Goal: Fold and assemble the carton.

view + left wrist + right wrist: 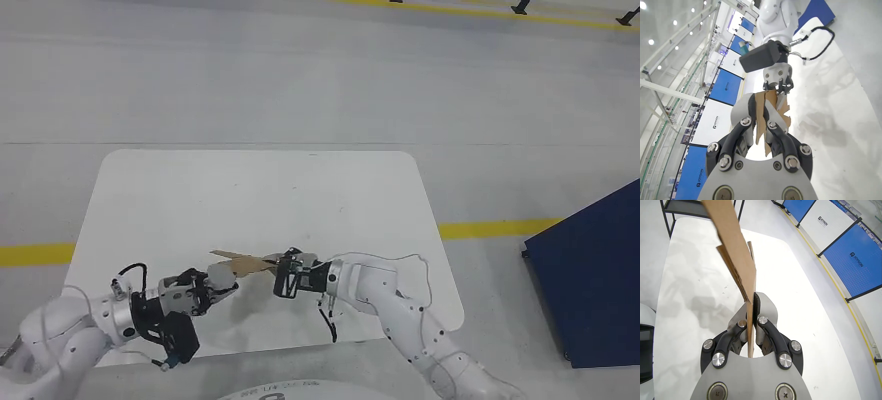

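The carton point(243, 263) is a flat, folded piece of brown cardboard held just above the front part of the white table point(250, 190). My left gripper point(225, 281) is opening around its near-left end, and my right gripper point(283, 276) is shut on its right end. In the left wrist view my left gripper point(760, 106) has the carton point(771, 97) edge-on between its opening jaws, and my right gripper point(780, 91) faces it from the far end. The right wrist view has my right gripper point(750, 306) pinching the carton point(730, 237), whose panels rise away from the jaws.
The two arms meet near the table's front edge point(330, 340); the table's back half is bare. A dark blue panel point(600, 270) stands on the floor to the right. A black frame rack point(670, 211) stands beyond the table's far end.
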Tool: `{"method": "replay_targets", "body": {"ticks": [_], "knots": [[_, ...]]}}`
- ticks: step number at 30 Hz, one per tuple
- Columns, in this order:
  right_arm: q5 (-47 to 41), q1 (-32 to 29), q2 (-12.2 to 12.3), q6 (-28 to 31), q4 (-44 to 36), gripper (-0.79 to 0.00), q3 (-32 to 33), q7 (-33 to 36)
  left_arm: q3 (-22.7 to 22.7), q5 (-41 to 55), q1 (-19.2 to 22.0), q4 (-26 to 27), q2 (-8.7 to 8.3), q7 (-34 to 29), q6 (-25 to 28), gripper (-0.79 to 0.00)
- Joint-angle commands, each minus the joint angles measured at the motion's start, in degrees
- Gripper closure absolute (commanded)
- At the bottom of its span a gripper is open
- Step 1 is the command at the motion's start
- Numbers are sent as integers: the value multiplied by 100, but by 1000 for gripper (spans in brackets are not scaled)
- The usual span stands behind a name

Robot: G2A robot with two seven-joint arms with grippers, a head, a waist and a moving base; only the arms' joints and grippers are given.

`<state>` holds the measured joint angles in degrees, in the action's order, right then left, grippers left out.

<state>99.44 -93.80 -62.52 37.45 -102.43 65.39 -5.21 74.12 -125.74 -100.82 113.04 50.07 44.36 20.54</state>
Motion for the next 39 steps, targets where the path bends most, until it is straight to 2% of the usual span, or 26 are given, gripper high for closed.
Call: {"method": "replay_targets", "body": {"ticks": [1, 6, 9, 11, 19, 21, 22, 25, 28, 35, 39], "knots": [[-108, -69, 33, 52, -34, 0, 157, -153, 345, 454, -131, -154, -28, 377, -164, -785], [-608, -498, 163, 141, -107, 0, 927, -1172, 1014, 1663, -202, -1110, -100, 1708, 273, -785], [-830, -771, 232, 324, -83, 0, 1318, -1803, 1040, 1992, -40, -1720, -110, 2218, 599, -785], [-838, -793, 240, 368, -74, 0, 1355, -1839, 972, 2015, 33, -1928, -108, 2303, 722, -785], [-852, -783, 238, 345, -70, 0, 1352, -1830, 972, 2015, 33, -1928, -108, 2303, 722, -785], [-1043, -620, 222, 419, 127, 0, 1248, -1822, 972, 2015, 33, -1928, -108, 2303, 722, -785], [-1302, -438, 202, 351, 319, 0, 1253, -1800, 972, 2015, 33, -1928, -108, 2303, 722, -785], [-2401, 157, 165, 922, 907, 0, 1249, -1956, 972, 2015, 33, -1928, -108, 2303, 722, -785], [-3148, 530, 157, 1357, 1233, 0, 1265, -1739, 972, 2015, 33, -1928, -108, 2303, 722, -785], [-4665, 535, 173, 1415, 971, 0, 1465, -1111, 972, 2015, 33, -1928, -108, 2303, 722, -785], [-4665, 535, 173, 1415, 971, 0, 1465, -1111, 972, 2015, 33, -1928, -108, 2303, 722, -785]]}}
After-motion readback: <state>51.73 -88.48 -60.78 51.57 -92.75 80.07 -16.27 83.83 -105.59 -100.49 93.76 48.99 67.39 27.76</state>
